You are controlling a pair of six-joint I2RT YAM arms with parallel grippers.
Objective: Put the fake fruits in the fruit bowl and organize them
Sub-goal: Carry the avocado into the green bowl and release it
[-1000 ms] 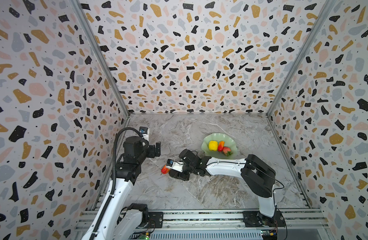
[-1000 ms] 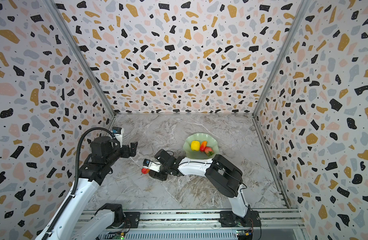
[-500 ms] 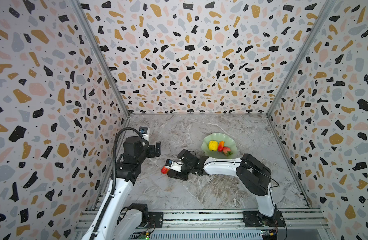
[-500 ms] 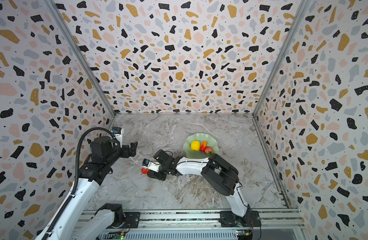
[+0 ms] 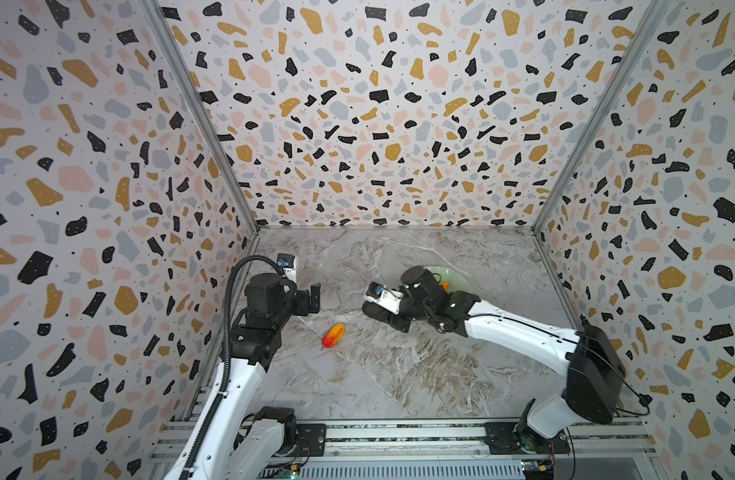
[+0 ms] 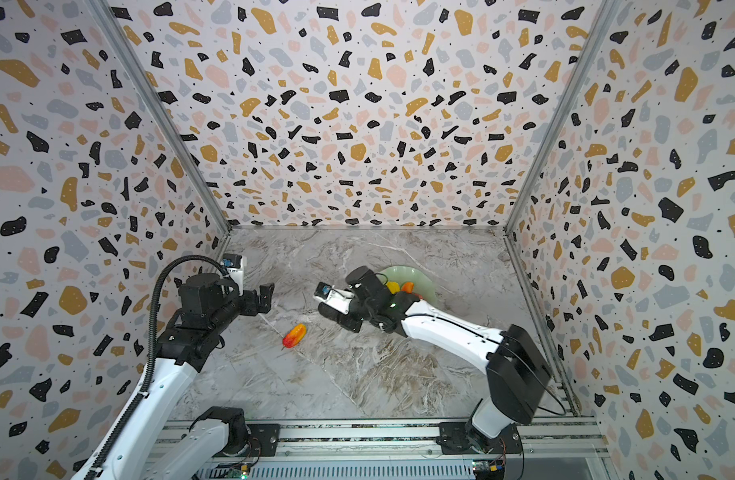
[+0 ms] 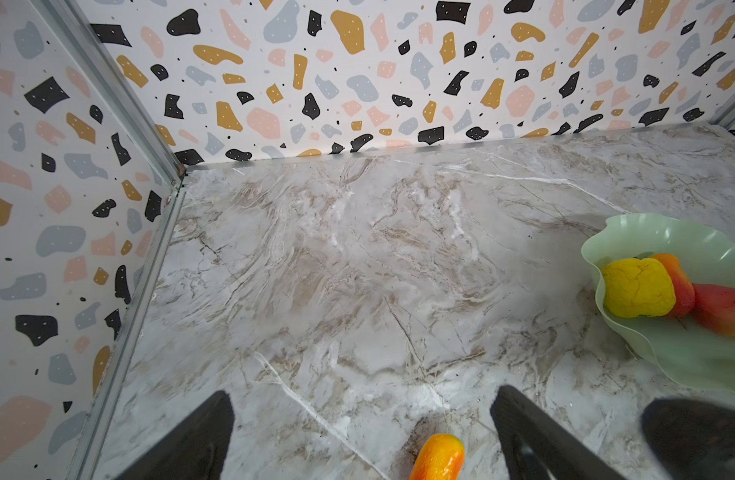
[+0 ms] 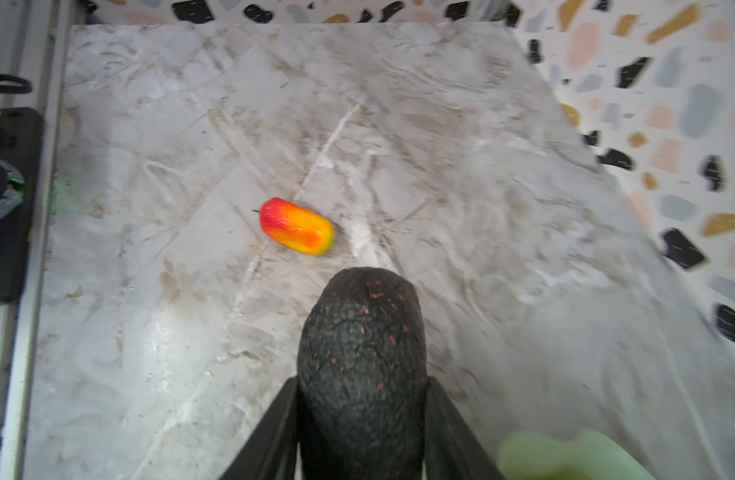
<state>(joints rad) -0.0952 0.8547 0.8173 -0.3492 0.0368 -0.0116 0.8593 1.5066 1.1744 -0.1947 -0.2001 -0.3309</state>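
Looking down in both top views, I see the right arm (image 5: 523,332) stretched low across the marble tabletop (image 5: 399,374). Its forearm crosses the near left rim of the fruit bowl (image 5: 457,278) and hides much of it. The right gripper (image 5: 372,309) points away from the bowl, just to its left, with something dark between its fingers that is too small there for me to name. The left arm (image 5: 266,307) stands folded well to the left of the bowl, and the left gripper (image 5: 311,299) is aimed toward the bowl. The loose mango (image 5: 333,335) lies on the table left of the bowl and nearer the front rail (image 5: 399,432), between the two grippers and touching neither. In a top view the yellow chunk (image 6: 392,286) peeks out of the bowl behind the right wrist. In the left wrist view the left gripper's jaws stand wide apart with nothing in them, and the loose mango shows between the two fingers. The bowl there holds three fruits: the bumpy yellow chunk, a second mango (image 7: 675,282) touching it, and a red fruit (image 7: 723,311) cut off by the frame edge. In the right wrist view the right gripper's jaws are clamped on the avocado (image 8: 361,332), with the loose mango beyond it and a blurred edge of the bowl beside it. I count five fruits, one bowl and two arms.
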